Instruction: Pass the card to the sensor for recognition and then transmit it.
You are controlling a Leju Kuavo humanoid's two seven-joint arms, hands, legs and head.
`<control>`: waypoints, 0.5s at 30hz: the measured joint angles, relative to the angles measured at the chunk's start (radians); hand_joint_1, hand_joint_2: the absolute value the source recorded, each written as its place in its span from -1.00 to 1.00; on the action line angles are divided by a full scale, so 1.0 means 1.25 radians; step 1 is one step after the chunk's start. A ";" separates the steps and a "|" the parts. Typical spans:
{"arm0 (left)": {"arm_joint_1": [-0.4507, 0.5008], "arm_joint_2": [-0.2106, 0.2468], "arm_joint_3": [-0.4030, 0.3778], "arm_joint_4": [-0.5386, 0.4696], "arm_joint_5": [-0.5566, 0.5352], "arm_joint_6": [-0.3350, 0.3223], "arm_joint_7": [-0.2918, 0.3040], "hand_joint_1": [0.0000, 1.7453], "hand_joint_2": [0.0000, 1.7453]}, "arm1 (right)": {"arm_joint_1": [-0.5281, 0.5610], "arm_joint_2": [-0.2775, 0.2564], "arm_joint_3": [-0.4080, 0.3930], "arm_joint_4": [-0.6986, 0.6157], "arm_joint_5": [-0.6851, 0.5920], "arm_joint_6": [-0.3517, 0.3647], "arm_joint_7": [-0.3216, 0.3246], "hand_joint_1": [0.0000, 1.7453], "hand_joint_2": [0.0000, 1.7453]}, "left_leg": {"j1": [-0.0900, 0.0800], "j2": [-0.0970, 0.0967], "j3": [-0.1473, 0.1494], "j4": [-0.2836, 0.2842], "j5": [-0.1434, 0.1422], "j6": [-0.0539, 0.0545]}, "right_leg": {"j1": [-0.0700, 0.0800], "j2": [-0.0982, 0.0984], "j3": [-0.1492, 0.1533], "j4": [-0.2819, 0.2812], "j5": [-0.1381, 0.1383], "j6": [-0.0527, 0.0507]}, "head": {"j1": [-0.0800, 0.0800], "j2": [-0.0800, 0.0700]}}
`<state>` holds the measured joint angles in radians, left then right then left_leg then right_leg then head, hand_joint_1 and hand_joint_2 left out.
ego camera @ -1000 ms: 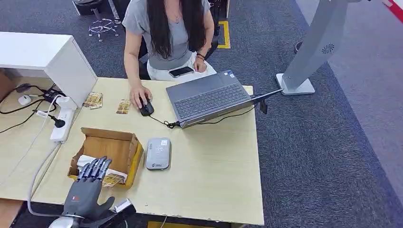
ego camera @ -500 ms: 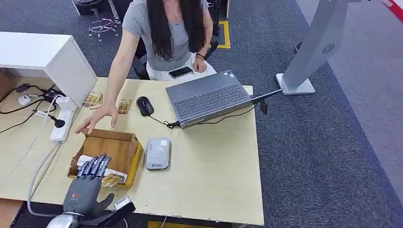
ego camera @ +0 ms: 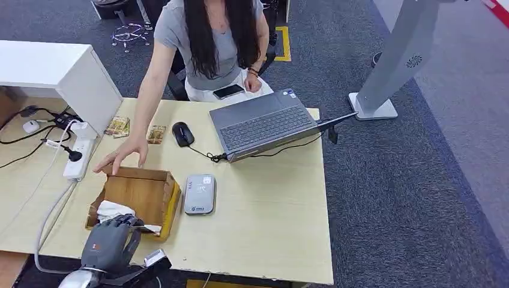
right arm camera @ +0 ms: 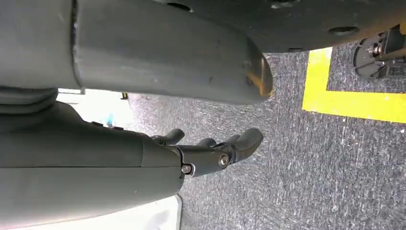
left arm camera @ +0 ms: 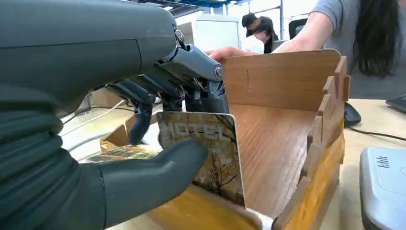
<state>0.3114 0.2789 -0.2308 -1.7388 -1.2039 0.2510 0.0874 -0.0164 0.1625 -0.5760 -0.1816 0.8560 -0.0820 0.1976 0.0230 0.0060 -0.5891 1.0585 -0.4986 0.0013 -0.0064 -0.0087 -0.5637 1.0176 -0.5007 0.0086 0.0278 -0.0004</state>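
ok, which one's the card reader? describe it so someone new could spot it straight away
Start at the pale wooden desk with the open grey laptop on it. Nearer the robot, just right of the open brown cardboard box, lies the sensor: a small flat grey slab with rounded corners. Unlike the dark mouse beyond it, it is light grey, rectangular and has no cable showing.

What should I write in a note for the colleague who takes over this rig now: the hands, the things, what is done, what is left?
Left hand: thumb and fingers pinch a card at the near end of the wooden box.
Right hand: hangs over the floor, holds nothing.
Sensor: grey reader on the table, right beside the box.
A person's hand rests at the box's far edge.
Done: card gripped.
Left: lift it out, present it to the sensor, hand it on.
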 joint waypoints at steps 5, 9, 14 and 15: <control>0.000 -0.003 0.007 0.000 0.002 -0.004 0.000 1.00 1.00 | 0.000 0.000 -0.004 0.000 0.001 0.001 0.000 -1.00 -1.00 | 0.000 0.000 0.000 0.000 0.000 0.000 | 0.000 0.000 0.000 0.000 0.000 0.000 | 0.000 0.000; -0.002 -0.004 0.011 0.000 0.016 -0.011 -0.002 1.00 1.00 | 0.000 0.000 -0.006 0.000 0.004 0.007 0.000 -1.00 -1.00 | 0.000 0.000 0.000 0.000 0.000 0.000 | 0.000 0.000 0.000 0.000 0.000 0.000 | 0.000 0.000; -0.020 -0.008 0.014 0.006 0.030 -0.019 -0.007 1.00 1.00 | 0.000 0.000 -0.007 0.000 0.013 0.011 0.000 -1.00 -1.00 | 0.000 0.000 0.000 0.000 0.000 0.000 | 0.000 0.000 0.000 0.000 0.000 0.000 | 0.000 0.000; -0.028 -0.009 0.016 0.010 0.033 -0.018 -0.015 1.00 1.00 | 0.000 0.000 -0.007 0.000 0.017 0.012 0.000 -1.00 -1.00 | 0.000 0.000 0.000 0.000 0.000 0.000 | 0.000 0.000 0.000 0.000 0.000 0.000 | 0.000 0.000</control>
<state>0.2765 0.2670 -0.2113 -1.7265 -1.1631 0.2285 0.0682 -0.0165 0.1625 -0.5844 -0.1820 0.8778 -0.0675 0.1976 0.0230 0.0058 -0.5889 1.0586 -0.4984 0.0010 -0.0064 -0.0091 -0.5642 1.0175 -0.5007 0.0086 0.0275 -0.0004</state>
